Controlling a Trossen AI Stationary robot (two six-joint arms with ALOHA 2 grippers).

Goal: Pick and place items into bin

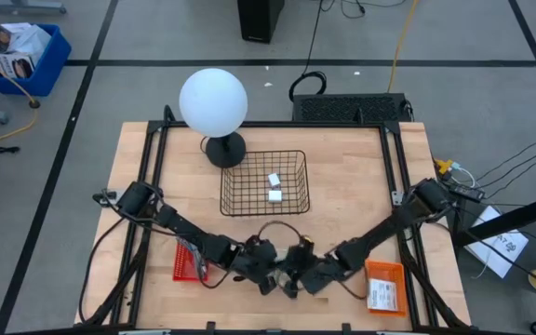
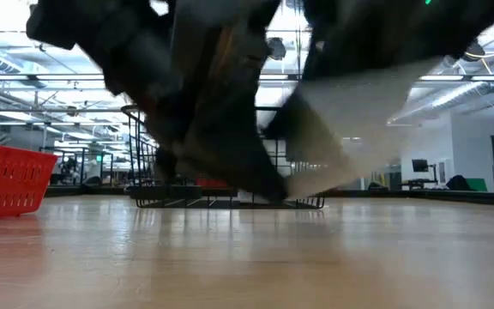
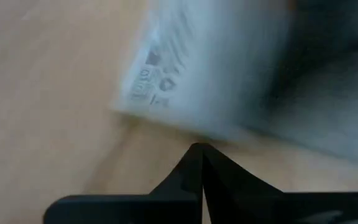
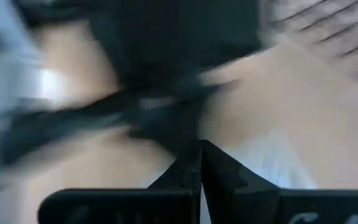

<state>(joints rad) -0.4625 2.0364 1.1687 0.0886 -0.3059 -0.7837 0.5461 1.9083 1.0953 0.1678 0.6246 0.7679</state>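
Wooden table (image 1: pixel 352 177): both claws' (image 1: pixel 287 270) fingers meet shut beside a tilted white packet (image 3: pixel 210 68).

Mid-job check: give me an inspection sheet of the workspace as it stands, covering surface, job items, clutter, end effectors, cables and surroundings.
Surface: wooden table, bare at right.
Job's things: two white blocks inside wire basket; white printed packet in the left wrist view; orange basket with a white packet in it at the front right.
Clutter: globe lamp behind the basket; red basket front left.
End effectors: left end effector and right end effector close together at front centre, both shut in their wrist views.
Cables: loops in front of basket.
Surroundings: blue bin on floor.
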